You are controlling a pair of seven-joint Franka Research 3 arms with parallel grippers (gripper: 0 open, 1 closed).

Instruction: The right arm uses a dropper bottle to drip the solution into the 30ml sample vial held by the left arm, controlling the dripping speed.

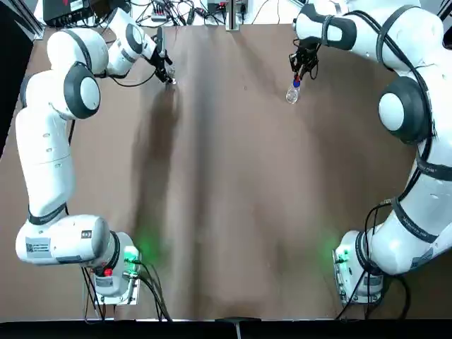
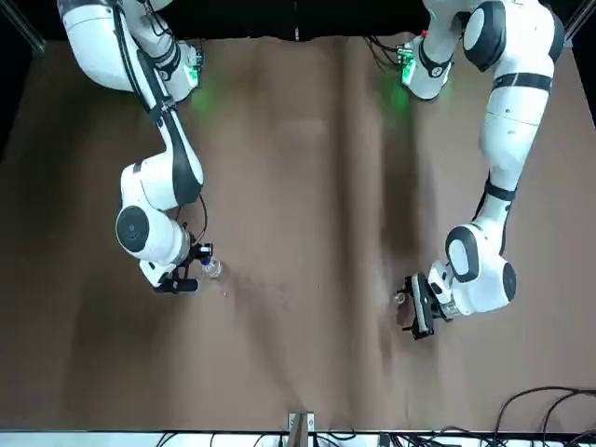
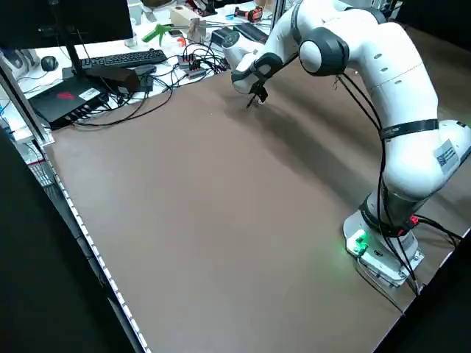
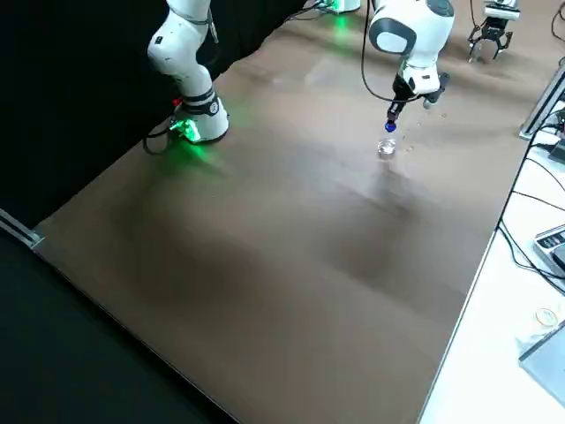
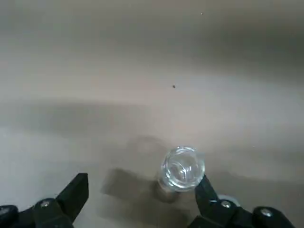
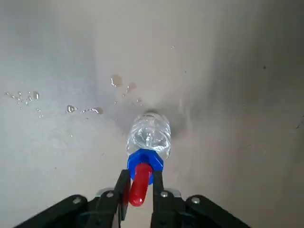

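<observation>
The right gripper [image 6: 138,190] was clamped on the red top of the dropper bottle [image 6: 148,137], standing near the table's [image 1: 233,198] far edge. The left gripper [image 5: 142,194], fingers spread, straddled the 30ml sample vial [image 5: 183,168] toward the far left corner.

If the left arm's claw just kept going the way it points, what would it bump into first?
Probably the brown table. The left claw points down at it, open, with the sample vial standing between its fingers close by one of them, so that finger might graze the vial first.
</observation>
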